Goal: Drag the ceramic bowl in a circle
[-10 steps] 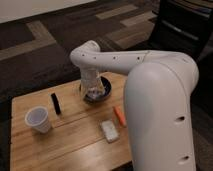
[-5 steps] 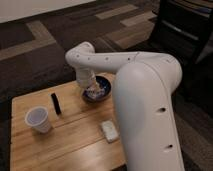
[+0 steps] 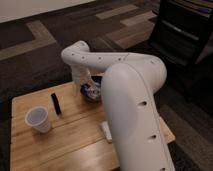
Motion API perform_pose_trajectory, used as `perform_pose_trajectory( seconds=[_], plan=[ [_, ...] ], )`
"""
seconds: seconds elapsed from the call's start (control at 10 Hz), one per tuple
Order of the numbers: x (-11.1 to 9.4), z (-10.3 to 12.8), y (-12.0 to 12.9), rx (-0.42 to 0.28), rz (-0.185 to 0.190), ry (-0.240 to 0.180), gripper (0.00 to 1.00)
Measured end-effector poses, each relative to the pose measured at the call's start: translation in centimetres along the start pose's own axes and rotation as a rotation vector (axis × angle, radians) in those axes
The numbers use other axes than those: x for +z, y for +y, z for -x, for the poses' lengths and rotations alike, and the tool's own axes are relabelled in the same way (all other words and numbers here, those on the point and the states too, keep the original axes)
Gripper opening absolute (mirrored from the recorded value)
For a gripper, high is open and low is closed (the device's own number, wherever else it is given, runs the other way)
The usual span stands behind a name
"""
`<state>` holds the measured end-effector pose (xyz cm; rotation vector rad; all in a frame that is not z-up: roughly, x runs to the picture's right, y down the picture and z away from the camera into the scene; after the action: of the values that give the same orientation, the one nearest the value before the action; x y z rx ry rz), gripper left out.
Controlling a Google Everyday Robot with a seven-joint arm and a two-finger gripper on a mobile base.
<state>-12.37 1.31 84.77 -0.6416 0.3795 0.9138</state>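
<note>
The ceramic bowl (image 3: pixel 93 90) is a glossy dark blue bowl with a pale patterned inside. It sits at the far middle of the wooden table (image 3: pixel 75 135), partly hidden behind my white arm. My gripper (image 3: pixel 83 86) reaches down at the bowl's left rim, held above it.
A white translucent plastic cup (image 3: pixel 38 119) stands at the table's left. A black marker-like stick (image 3: pixel 56 103) lies between cup and bowl. A small white block (image 3: pixel 106 131) lies near my arm at the front. A dark chair (image 3: pixel 182 35) stands at the far right on the carpet.
My arm has swung slightly left across the view and now covers part of the white block. The bowl has stayed in place.
</note>
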Motion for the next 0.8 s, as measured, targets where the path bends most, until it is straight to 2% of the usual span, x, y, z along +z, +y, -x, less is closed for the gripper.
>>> perform_pose_trajectory(
  seconds=[0.5,0.8],
  plan=[
    [0.4,2.8,-4.9,-0.036,-0.003,0.000,0.65],
    [-0.9,5.0,-8.2,-0.074,-0.021,-0.022,0.65]
  ],
)
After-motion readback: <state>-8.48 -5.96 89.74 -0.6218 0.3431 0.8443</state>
